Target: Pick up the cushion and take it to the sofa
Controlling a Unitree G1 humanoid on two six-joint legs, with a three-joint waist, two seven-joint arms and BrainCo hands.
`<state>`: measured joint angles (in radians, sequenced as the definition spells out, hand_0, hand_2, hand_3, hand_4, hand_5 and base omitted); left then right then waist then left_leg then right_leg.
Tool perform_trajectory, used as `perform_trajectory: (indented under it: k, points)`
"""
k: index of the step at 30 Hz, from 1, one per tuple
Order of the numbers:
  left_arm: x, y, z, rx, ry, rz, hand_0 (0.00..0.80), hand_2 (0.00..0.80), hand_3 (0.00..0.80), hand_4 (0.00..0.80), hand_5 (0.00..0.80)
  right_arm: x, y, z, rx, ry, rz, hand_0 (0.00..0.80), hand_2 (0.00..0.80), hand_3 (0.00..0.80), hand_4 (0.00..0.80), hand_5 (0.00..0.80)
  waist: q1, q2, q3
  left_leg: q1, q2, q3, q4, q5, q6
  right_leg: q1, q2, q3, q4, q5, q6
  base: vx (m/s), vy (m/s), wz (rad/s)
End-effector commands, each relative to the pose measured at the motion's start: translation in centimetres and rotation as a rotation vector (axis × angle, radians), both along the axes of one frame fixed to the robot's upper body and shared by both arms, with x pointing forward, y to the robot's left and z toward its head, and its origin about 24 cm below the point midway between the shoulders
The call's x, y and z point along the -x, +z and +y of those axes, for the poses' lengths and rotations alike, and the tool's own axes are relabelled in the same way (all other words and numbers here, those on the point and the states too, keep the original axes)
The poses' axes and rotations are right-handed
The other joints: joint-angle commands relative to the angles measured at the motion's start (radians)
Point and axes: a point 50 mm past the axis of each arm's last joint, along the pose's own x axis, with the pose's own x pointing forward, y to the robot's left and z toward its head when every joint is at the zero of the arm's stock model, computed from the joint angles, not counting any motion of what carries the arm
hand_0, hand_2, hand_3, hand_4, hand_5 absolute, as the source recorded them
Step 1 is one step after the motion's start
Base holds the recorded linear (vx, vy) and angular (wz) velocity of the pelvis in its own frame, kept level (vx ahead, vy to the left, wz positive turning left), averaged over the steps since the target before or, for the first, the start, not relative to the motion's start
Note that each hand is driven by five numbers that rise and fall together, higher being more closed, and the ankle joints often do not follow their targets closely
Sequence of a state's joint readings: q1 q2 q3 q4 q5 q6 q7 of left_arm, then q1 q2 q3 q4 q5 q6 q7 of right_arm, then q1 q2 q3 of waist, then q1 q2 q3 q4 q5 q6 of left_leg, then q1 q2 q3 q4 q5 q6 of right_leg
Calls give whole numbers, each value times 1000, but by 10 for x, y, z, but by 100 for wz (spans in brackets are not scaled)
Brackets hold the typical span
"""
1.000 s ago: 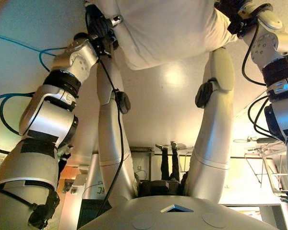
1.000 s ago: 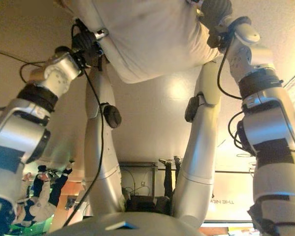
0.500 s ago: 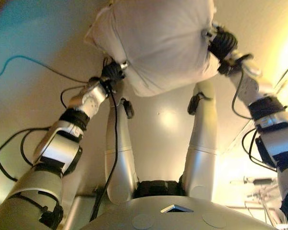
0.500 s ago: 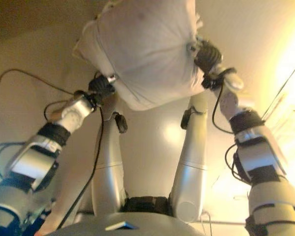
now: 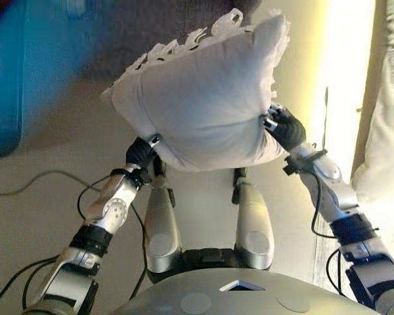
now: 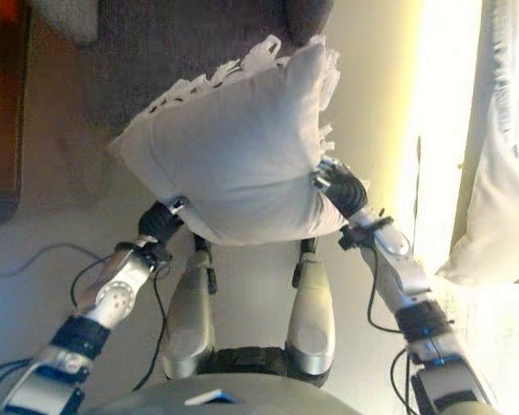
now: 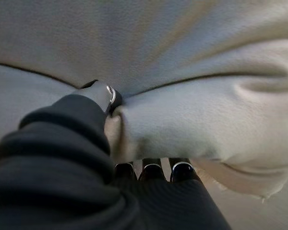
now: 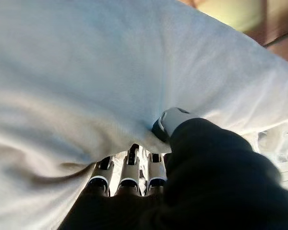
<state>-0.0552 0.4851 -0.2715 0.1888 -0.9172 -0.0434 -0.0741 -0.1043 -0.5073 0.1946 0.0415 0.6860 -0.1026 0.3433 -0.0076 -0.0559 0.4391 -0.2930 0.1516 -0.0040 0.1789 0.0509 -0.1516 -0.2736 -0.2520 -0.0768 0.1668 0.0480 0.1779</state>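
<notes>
— How far had we got with the cushion (image 5: 203,105)?

— We judged the pick-up done. The white cushion sat in the upper middle of the frame, lifted off the floor and carried between our two hands. The left hand (image 5: 142,155) pinched its lower left corner: in the left wrist view the thumb pressed a fold of cloth against the fingers (image 7: 152,168). The right hand (image 5: 285,126) had the lower right edge the same way, with its thumb dug into the fabric and the fingers (image 8: 128,181) curled under (both grips looked firm to us).

— And what was left?

— The carrying and the setting down. A dark grey shape (image 6: 182,43) filled the top of the frame behind the cushion; we took it for the sofa, but we could not be sure.

— What could we not make out?

— The cushion hid most of what lay behind it, so we could not tell how near that dark shape was. A pale cloth mass (image 5: 381,157) at the right edge was cut off, perhaps a curtain or another cushion. A bright strip (image 5: 345,85) beside it was washed out.
</notes>
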Motion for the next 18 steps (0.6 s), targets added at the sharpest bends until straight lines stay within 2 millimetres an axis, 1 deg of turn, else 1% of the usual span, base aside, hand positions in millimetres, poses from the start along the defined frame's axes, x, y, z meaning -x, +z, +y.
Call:
perform_trajectory:
  k: [1, 2, 4, 7, 10, 13, 16, 18]
  points:
    - [11, 41, -40, 75, -178, -305, 800, 800, 800, 800, 800, 27, 14, 27, -78, 165, -154, 800, 800, 800, 800, 800, 24, 17, -210, 76, 22, -3, 48, -121, 70, 156, -50, -44, -29, -67, 1, 385, 108, 11]
    - [16, 40, -37, 54, -166, -322, 800, 800, 800, 800, 800, 34, 13, 25, -93, 146, -160, 800, 800, 800, 800, 800, 21, 18, -243, 127, 20, 8, 27, -129, 74, 201, -54, -42, -44, -69, 8, 328, 105, 7]
    - [24, 46, -31, 16, -156, -374, 800, 800, 800, 800, 800, 45, 18, 22, -104, 117, -197, 800, 800, 800, 800, 800, 13, 21, -275, 201, 19, 20, -17, -136, 82, 251, -52, -35, -64, -74, 14, 199, 81, 5]
    - [31, 61, -22, -21, -109, -490, 800, 800, 800, 800, 800, 54, 29, 15, -124, 83, -274, 800, 800, 800, 800, 800, -2, 27, -315, 282, 14, 14, -85, -132, 91, 305, -15, 1, -86, -95, 5, 92, 13, 6]
    - [35, 78, -10, -43, 4, -616, 800, 800, 800, 800, 800, 54, 39, 12, -116, 55, -356, 800, 800, 800, 800, 800, 4, 29, -339, 339, 24, 15, -127, -127, 86, 354, 4, -16, -110, -108, -11, 40, -66, 12]
    - [40, 91, 0, -49, 117, -711, 800, 800, 800, 800, 800, 51, 49, 7, 3, -46, -433, 800, 800, 800, 800, 800, 13, 27, -358, 377, 37, 14, -156, -121, 77, 392, 26, -24, -141, -108, -30, 18, -79, 1]
    - [47, 98, 3, -57, 162, -778, 800, 800, 800, 800, 800, 53, 60, 2, 39, -142, -502, 800, 800, 800, 800, 800, 15, 27, -363, 398, 49, 14, -183, -109, 68, 408, 37, -25, -160, -104, -40, -29, -43, -1]
    - [51, 105, 0, -88, 172, -847, 800, 800, 800, 800, 800, 56, 67, 1, 80, -209, -561, 800, 800, 800, 800, 800, 10, 28, -363, 406, 55, 19, -202, -98, 63, 411, 38, -24, -170, -96, -41, -66, -29, -2]
